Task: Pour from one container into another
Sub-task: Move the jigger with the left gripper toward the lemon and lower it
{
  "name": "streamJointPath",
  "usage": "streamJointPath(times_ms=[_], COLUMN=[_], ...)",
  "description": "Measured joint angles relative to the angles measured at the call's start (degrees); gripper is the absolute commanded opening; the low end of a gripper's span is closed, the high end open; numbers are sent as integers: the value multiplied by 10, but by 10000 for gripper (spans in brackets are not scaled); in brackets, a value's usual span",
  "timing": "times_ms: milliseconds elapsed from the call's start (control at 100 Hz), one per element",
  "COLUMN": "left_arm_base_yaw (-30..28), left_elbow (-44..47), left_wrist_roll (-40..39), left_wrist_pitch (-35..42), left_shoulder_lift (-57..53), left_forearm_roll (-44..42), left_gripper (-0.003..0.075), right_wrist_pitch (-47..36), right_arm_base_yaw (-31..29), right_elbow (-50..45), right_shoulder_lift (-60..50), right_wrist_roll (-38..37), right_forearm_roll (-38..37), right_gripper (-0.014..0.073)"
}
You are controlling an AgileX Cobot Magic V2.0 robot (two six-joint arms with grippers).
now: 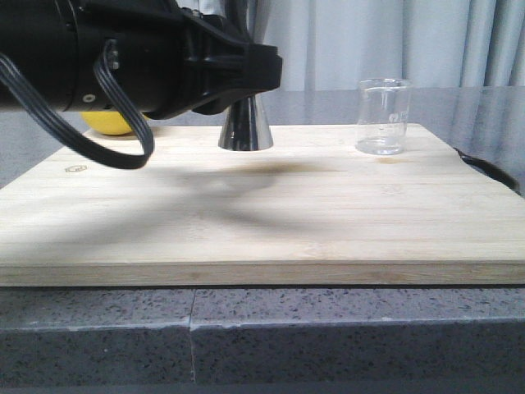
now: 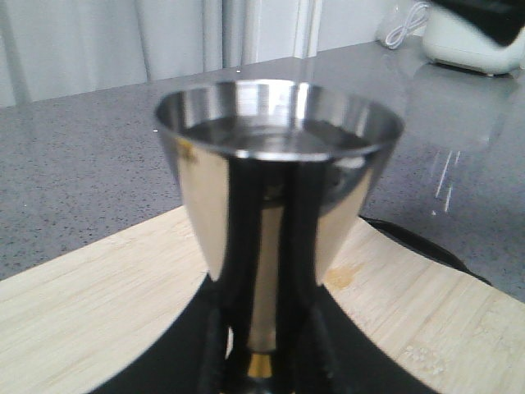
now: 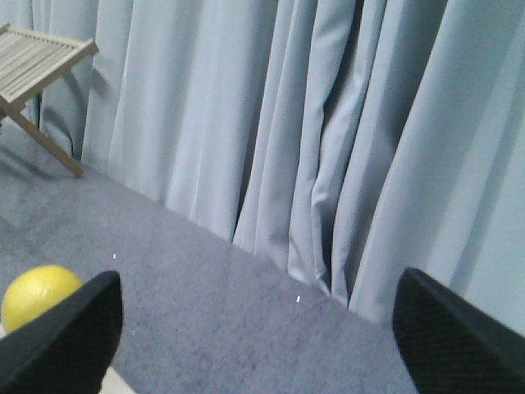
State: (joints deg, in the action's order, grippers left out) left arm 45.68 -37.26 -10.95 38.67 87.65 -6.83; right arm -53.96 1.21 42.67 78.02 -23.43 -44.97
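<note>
We see left gripper [image 1: 246,86] closed around narrow waist of shiny steel hourglass jigger [image 1: 245,127], held upright above pale wooden board [image 1: 262,205]. Small clear glass beaker [image 1: 383,116] at 3 o'clock from jigger, well apart. Right gripper [image 3: 254,345] wide open, holding nothing; yellow lemon [image 3: 37,295] beside one finger.

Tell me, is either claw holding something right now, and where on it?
The left gripper appears to grip the steel jigger at its narrow gold band. The right gripper is open, empty.

jigger [image 1: 246,127] waist hidden behind left arm, lemon [image 1: 111,123] mostly hidden
</note>
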Motion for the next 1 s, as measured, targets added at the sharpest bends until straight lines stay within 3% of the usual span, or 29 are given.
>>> streamJointPath(times_ms=[260, 590, 1000], left_arm_base_yaw=[-38, -70, -92], left_elbow=[0, 19, 99], left_wrist_roll=[0, 0, 14], left_wrist_pitch=[-1, -50, 24], left_shoulder_lift=[-24, -69, -72], left_forearm_roll=[0, -1, -1], left_gripper=[-19, -19, -19], right_wrist_pitch=[47, 59, 59], right_arm_base_yaw=[0, 0, 0], right_elbow=[1, 1, 1], right_shoulder_lift=[-95, -131, -133], right_wrist_roll=[-2, -14, -41], right_forearm_roll=[0, 0, -9], right_gripper=[606, 606, 606])
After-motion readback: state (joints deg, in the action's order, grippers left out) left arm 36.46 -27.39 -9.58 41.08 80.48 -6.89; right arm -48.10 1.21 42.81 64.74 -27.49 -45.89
